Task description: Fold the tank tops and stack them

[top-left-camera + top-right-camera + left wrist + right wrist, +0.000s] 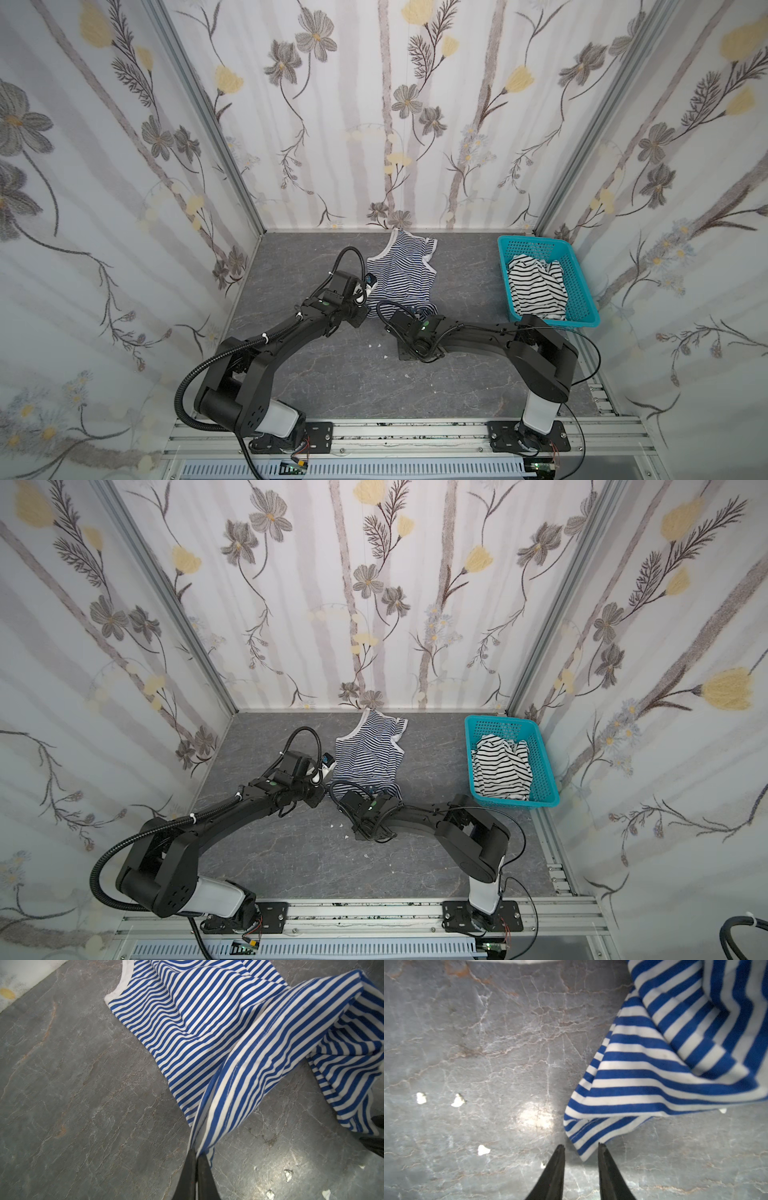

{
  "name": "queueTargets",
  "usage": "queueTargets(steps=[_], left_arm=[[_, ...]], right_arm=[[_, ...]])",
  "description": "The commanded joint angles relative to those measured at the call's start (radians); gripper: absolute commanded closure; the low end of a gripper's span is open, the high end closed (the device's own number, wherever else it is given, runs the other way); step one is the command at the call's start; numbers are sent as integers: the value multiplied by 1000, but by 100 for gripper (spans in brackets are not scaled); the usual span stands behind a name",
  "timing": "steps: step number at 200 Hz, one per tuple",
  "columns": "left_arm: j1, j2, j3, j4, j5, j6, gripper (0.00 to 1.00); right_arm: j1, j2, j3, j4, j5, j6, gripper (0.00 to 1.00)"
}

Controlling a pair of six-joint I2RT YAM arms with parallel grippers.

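Progress was early: nothing was folded or stacked. The blue-striped top (401, 270) lay rumpled on the table (316, 374) near the back wall. The left gripper (196, 1155) was clamped on its hem. The right gripper (581, 1147) stood narrowly parted and empty, just beside a hem corner. The black-striped top (536, 286) lay crumpled in the basket (536, 247).

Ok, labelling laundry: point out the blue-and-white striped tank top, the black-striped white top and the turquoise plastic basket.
blue-and-white striped tank top (399, 274): in a top view, mid-body.
black-striped white top (536, 286): in a top view, middle.
turquoise plastic basket (534, 249): in a top view, far wall.
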Motion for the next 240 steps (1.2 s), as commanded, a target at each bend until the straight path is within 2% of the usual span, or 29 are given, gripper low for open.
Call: queueTargets(steps=[1, 94, 139, 179, 208, 240], left_arm=[[3, 4, -1, 23, 10, -3, 100], [2, 5, -5, 24, 14, -8, 100], [3, 6, -7, 23, 11, -8, 100], [4, 7, -3, 23, 1, -2, 100], [22, 8, 29, 23, -54, 16, 100], [104, -11, 105, 22, -68, 45, 100]], right_arm=[[1, 20, 13, 16, 24, -17, 70], [0, 44, 56, -34, 70, -45, 71], [2, 74, 55, -30, 61, -51, 78], [2, 37, 1, -43, 76, -52, 100], [-3, -26, -38, -142, 180, -52, 100], [-71, -128, -137, -205, 242, -55, 100]])
